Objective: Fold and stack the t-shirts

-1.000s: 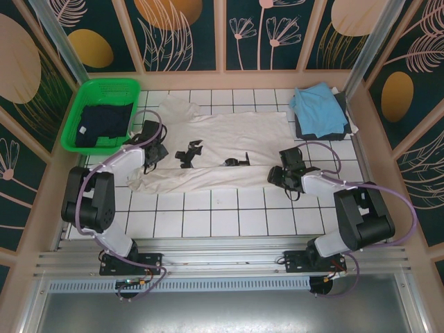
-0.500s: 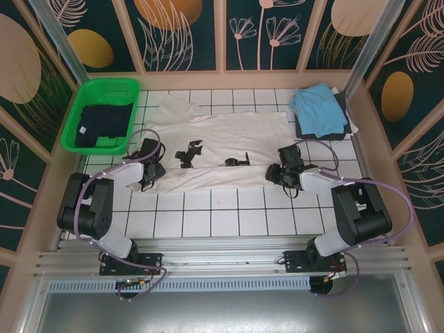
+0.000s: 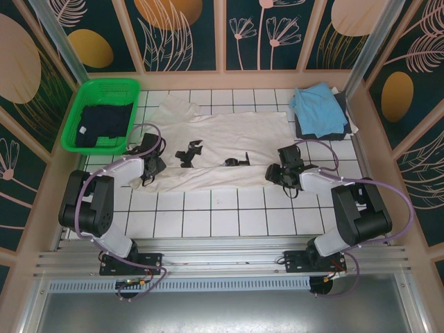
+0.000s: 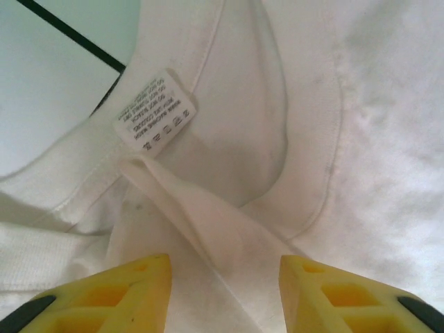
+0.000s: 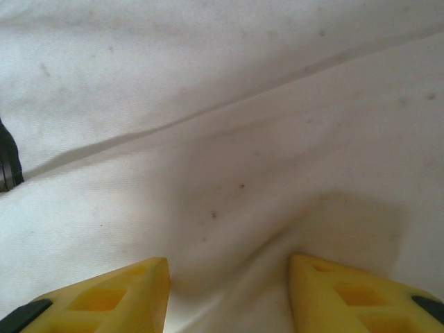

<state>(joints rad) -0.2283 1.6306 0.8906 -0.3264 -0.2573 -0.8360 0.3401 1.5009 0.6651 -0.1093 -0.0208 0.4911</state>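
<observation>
The left gripper [image 3: 151,166] has drawn back toward the near edge at the collar end of the white t-shirt [image 3: 236,142]. Its fingers now stand apart astride a raised fold beside the neck label [image 4: 154,114]. The right gripper [image 3: 282,173] has barely shifted at the hem end, fingers likewise parted over a pucker. The shirt lies spread across the middle of the table [image 3: 208,215], so I'd guess both are lining up for the next fold, nothing pinched yet.
</observation>
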